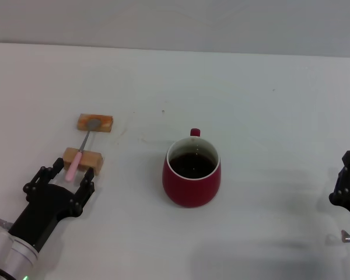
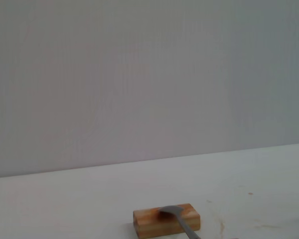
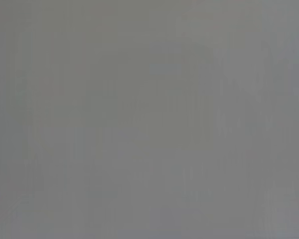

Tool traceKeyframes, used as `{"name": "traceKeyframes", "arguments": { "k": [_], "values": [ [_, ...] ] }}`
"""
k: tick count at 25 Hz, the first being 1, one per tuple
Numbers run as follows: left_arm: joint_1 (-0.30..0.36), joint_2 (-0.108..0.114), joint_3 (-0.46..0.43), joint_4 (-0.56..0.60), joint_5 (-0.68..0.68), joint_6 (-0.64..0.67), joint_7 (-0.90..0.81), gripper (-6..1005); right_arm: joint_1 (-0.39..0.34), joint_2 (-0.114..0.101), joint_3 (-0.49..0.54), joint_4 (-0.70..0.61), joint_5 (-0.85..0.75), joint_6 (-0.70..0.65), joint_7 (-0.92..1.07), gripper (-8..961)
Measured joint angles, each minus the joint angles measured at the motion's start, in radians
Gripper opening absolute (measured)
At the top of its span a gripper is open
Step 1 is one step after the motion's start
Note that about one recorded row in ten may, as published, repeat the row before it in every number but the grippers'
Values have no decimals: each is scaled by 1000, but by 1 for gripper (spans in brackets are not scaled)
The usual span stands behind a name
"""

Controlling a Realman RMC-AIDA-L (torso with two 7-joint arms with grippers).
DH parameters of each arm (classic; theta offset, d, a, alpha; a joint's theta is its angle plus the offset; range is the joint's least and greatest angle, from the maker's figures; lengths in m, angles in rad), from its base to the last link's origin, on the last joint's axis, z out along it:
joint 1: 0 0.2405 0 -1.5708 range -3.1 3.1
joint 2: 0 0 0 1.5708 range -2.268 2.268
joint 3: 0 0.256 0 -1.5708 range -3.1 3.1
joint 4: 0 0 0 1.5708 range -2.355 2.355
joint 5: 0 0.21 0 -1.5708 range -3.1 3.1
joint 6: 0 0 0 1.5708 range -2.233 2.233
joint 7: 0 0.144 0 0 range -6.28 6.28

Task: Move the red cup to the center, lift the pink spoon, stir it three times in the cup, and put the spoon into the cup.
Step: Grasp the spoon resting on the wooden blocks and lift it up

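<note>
The red cup (image 1: 191, 172) stands upright near the middle of the white table (image 1: 268, 105), with dark liquid inside and its handle pointing away from me. The pink spoon (image 1: 74, 164) lies across two tan wooden blocks. Its pink handle rests on the near block (image 1: 90, 158) and its grey bowl on the far block (image 1: 95, 122). My left gripper (image 1: 68, 173) is open, with its fingers on either side of the handle's near end. The left wrist view shows the spoon's bowl (image 2: 172, 211) on the far block (image 2: 159, 221). My right gripper (image 1: 349, 178) is parked at the right edge.
The right wrist view shows only plain grey. A grey wall runs behind the table's far edge (image 1: 175, 49). Bare tabletop lies between the blocks and the cup, and to the cup's right.
</note>
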Motion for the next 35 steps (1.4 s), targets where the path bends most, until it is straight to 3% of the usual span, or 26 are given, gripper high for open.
{"name": "traceKeyframes", "arguments": {
  "k": [35],
  "values": [
    [5, 2, 3, -9, 0, 11, 4, 649, -8, 0, -13, 5, 0, -7, -7, 0]
  ]
}}
